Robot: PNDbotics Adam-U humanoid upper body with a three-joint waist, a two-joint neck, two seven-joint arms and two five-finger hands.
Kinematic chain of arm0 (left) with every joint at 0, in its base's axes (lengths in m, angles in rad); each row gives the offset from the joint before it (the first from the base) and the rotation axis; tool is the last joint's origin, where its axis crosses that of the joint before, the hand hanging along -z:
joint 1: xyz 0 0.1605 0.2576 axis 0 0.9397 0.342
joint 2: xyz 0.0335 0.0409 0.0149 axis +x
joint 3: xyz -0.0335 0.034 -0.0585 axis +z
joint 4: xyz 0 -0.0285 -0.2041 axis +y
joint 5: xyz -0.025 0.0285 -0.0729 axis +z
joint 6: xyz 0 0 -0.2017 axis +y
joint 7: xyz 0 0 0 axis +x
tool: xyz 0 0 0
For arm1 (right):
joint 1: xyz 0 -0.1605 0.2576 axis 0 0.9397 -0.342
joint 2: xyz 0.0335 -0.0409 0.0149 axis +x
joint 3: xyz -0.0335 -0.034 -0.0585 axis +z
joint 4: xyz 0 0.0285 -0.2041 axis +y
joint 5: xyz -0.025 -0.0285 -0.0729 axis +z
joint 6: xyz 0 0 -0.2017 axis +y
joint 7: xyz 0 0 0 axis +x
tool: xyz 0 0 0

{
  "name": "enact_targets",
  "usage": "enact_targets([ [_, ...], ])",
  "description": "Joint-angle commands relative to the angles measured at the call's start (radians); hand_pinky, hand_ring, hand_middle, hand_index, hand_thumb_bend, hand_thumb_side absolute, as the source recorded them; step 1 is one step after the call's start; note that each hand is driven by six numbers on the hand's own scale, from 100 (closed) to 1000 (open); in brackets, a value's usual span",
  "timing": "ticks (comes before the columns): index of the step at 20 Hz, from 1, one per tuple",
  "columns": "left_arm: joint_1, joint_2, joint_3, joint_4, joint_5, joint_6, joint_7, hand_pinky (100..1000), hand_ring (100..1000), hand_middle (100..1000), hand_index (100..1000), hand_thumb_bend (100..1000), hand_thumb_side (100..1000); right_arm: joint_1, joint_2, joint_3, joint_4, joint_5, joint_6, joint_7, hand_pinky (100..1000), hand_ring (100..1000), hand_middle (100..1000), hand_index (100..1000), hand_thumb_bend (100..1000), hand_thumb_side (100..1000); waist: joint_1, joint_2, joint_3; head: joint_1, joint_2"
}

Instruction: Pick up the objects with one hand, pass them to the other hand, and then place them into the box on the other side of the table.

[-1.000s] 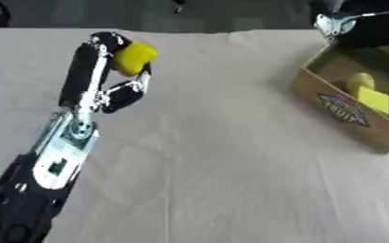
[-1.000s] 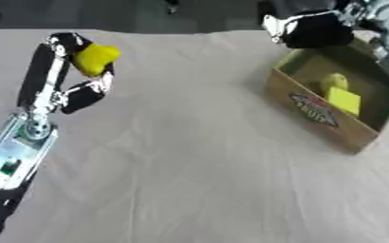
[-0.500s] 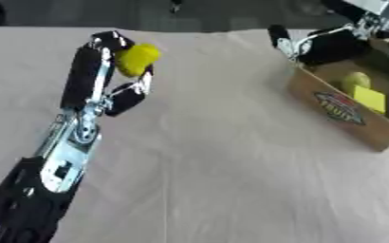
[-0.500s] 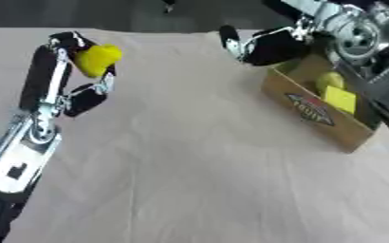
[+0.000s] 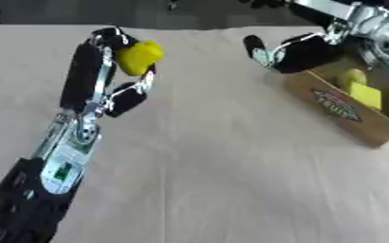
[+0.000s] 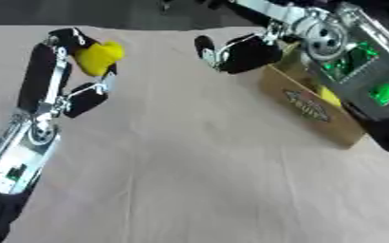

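Your left hand sits at about ten o'clock over the tabletop, fingers curled round the yellow object and lifting it clear of the cloth. Your right hand reaches in from two o'clock, just beside the far left corner of the box, its fingers extended and holding nothing.

The step in hand looks like the pass. The two hands are well apart, so bring them together near twelve o'clock over open tabletop rather than stretching one arm all the way. Turn the left wrist so the bare side of the yellow object faces the right hand, giving its fingers something to close on. Close the right hand round the object fully before you relax the left; a drop here could let it roll off the cloth. Then carry it to three o'clock, where the box already holds other yellow pieces, and set it in a free spot.

The box front bears an oval label with lettering that seems to read "FRUIT", though it is too blurred to be certain.
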Motion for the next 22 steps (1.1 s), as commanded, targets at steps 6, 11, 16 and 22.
enact_targets([
  [6,-0.013,-0.002,-0.018,-0.08,-0.046,-0.025,-0.017,476,511,461,549,100,100,-0.047,0.029,0.025,-0.015,-0.004,0.057,0.055,969,930,926,986,100,216,-0.005,-0.029,0.003,-0.009,0.01],
  [11,-0.013,-0.005,-0.035,-0.086,-0.024,-0.031,-0.034,468,506,456,549,100,100,-0.071,0.049,0.045,-0.015,-0.025,0.102,0.094,974,933,934,1000,100,305,-0.005,-0.031,0.006,-0.017,0.013],
  [16,-0.013,-0.01,-0.049,-0.076,0.001,-0.033,-0.058,466,505,455,549,100,100,-0.079,0.068,0.051,-0.015,-0.059,0.161,0.11,980,933,940,1000,100,533,-0.006,-0.03,0.009,-0.021,0.012],
  [22,-0.011,-0.025,-0.062,-0.067,0.016,-0.038,-0.054,462,503,453,547,100,100,-0.095,0.086,0.061,-0.015,-0.096,0.215,0.102,977,931,933,1000,100,650,-0.007,-0.029,0.015,-0.025,0.007],
])
